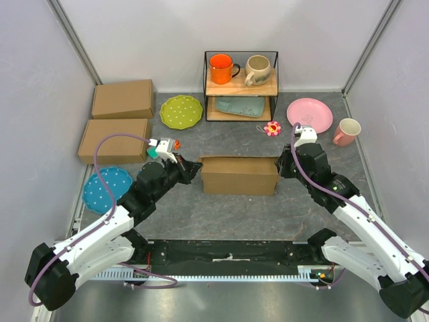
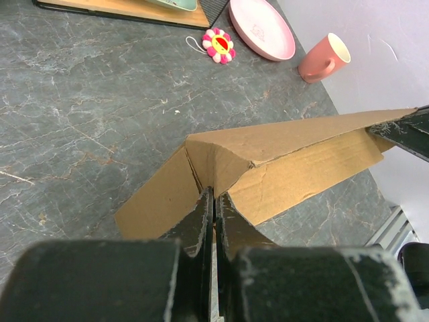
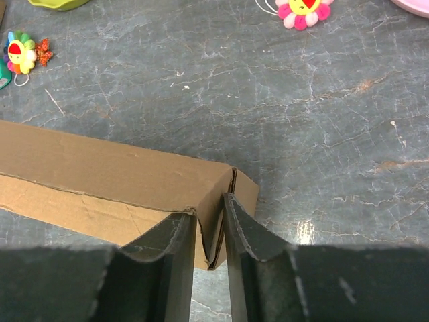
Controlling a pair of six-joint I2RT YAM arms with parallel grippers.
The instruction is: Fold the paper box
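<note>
Left fingers [image 2: 200, 218] clamp a paper box [image 1: 239, 174] end wall, right fingers are part open around the other; advise even inward pressure, base flat.

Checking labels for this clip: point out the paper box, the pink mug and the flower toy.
paper box [image 1: 239, 166]: top external view, top panel.
pink mug [image 2: 322, 60]: left wrist view, outer side wall.
flower toy [image 2: 219, 45]: left wrist view, red-yellow centre.
</note>
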